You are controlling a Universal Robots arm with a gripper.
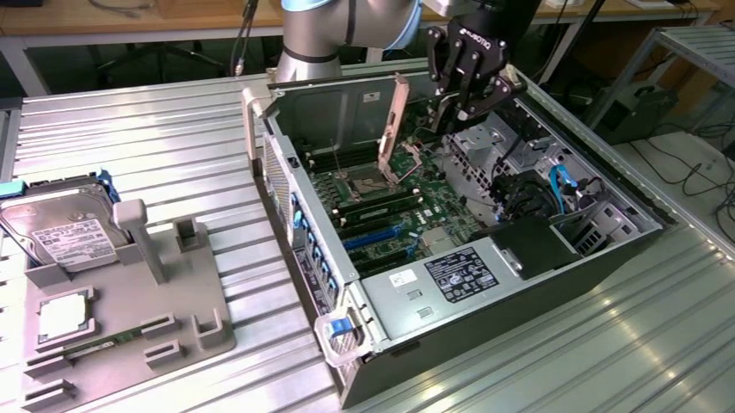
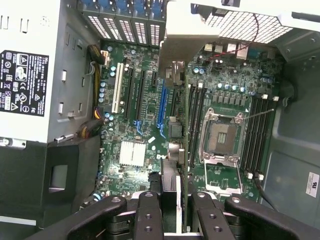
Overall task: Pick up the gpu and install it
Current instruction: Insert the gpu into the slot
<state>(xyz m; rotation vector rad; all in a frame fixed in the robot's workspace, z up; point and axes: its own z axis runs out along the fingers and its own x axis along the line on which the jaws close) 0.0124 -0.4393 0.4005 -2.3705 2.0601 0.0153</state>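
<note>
1. Ribbed grey metal bench panels (image 1: 138, 120) are seen carrying an open black computer tower case (image 1: 552, 275) that is laid on its side, so that its green motherboard (image 1: 397, 215) faces up. A grey moulded tray (image 1: 172, 301) is set well apart from it, at the exterior view's left.
2. The gpu (image 1: 398, 129), a thin flat black card with a long pale metal bracket at one end, is held on edge inside the case, over the motherboard. Its bracket end is turned away from the gripper, toward the slotted rear wall of the case.
3. In the wrist view the gpu (image 2: 176, 132) is seen edge-on.
   - Its long axis runs straight out from the gripper and is aligned parallel with the long blue expansion slot (image 2: 161, 107).
   - The card appears to lie just beside that slot, on the side toward the square silver processor socket (image 2: 220, 135), rather than directly over it. This sideways offset is judged to be the relation on which seating depends.
   - Whether the lower edge touches the board cannot be told.
   - Only one arm is fitted, so no choice of arm arises.
4. The black two-fingered gripper (image 1: 466, 105) (image 2: 178, 205) is clamped on the end of the card opposite the bracket. One finger is pressed against each face, and the narrow gap between the fingers is taken up by the card.
</note>
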